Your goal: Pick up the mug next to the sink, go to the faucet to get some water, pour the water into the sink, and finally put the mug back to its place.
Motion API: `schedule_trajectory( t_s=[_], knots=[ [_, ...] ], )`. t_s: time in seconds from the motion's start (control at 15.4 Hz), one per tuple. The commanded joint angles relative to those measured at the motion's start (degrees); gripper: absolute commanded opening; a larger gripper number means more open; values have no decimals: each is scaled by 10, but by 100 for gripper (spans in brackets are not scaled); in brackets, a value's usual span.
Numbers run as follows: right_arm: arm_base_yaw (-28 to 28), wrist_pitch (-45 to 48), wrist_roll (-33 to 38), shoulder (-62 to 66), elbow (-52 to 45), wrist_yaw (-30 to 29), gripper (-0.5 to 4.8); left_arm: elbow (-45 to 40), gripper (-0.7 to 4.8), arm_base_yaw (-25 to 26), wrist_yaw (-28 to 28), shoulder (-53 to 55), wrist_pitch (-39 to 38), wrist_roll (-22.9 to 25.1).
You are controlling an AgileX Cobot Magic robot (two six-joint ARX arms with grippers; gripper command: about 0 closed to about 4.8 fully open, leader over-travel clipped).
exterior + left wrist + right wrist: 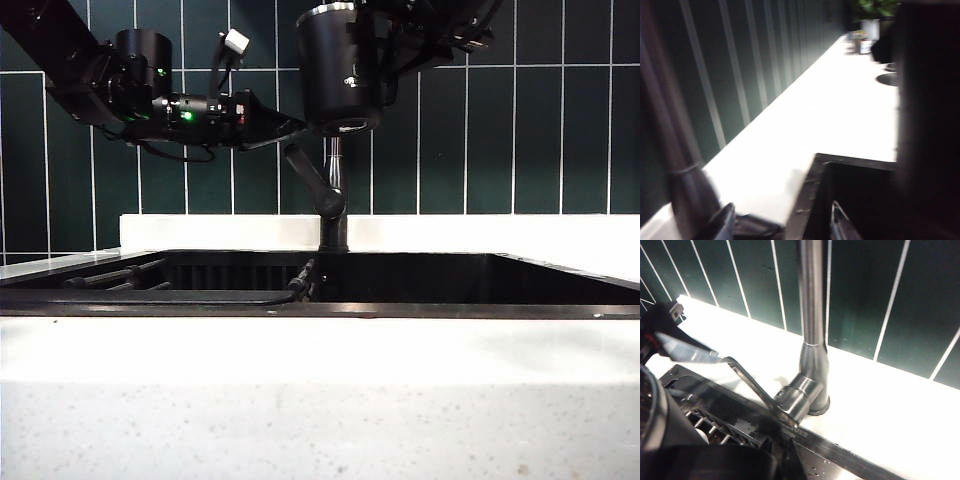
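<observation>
Mug (338, 68) white logo, text unreadable

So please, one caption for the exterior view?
Right gripper holds matte black mug in front of steel faucet; left gripper at its lever.

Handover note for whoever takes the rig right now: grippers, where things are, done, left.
Right gripper: shut on the mug, held high and upright in front of the faucet's neck.
Left gripper: open, holding nothing, its finger tip at the end of the faucet's lever handle, as the right wrist view shows.
Sink: below, with a black dish rack in its left part; no water seen running.
Done: mug picked up and brought to the faucet.
Left: work the lever, fill the mug, pour into the sink, set the mug back beside the sink.
</observation>
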Motion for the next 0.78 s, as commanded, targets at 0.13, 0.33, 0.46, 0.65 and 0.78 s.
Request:
schedule_trajectory(
  t_s=[0.13,0.33,0.46,0.65,0.78],
  knots=[
    [1,15,-1,-5,5,-2,-1,2,241,-2,-52,-3,15,26],
    [-2,14,-7,-5,5,-1,-1,2,241,-7,-73,12,13,37],
    [-2,9,-13,-5,5,0,-1,2,241,-13,-61,17,9,36],
    [-5,8,-13,-5,5,0,-1,2,237,-19,7,17,6,10],
    [-5,19,-12,-5,5,0,-1,2,237,-20,11,17,-3,7]
  ],
)
